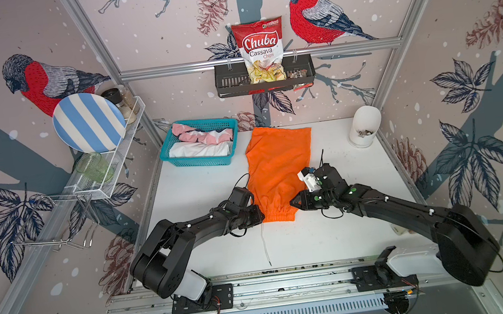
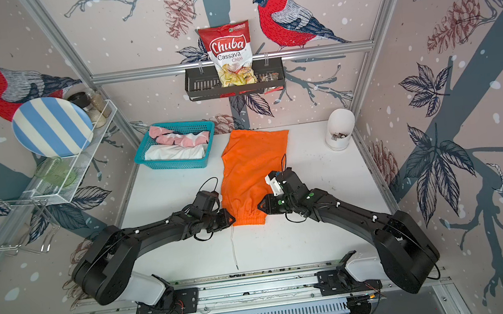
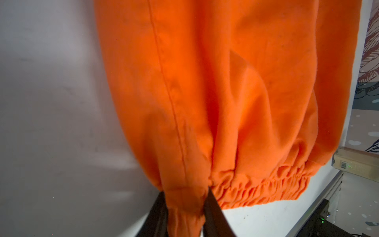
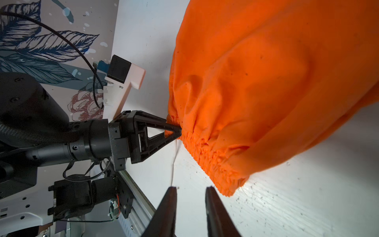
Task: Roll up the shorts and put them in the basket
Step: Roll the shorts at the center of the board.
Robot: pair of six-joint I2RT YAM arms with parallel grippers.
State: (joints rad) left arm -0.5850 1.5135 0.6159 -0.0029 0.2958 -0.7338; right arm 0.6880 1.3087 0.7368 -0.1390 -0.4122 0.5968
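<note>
Left gripper is pinching the waistband of the orange shorts — right gripper is gaping empty just beside it.

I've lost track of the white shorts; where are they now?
In both top views the white shorts lie in the teal basket at the far left of the table, beside the pink printed shorts and left of the spread orange shorts.

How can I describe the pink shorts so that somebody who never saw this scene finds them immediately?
Look at the white table and find the teal basket at its far left corner, beside the spread orange shorts. Two pairs lie inside; the pink shorts lie at the back, behind the white shorts. Only they carry a pattern: pink with dark and white patches.
</note>
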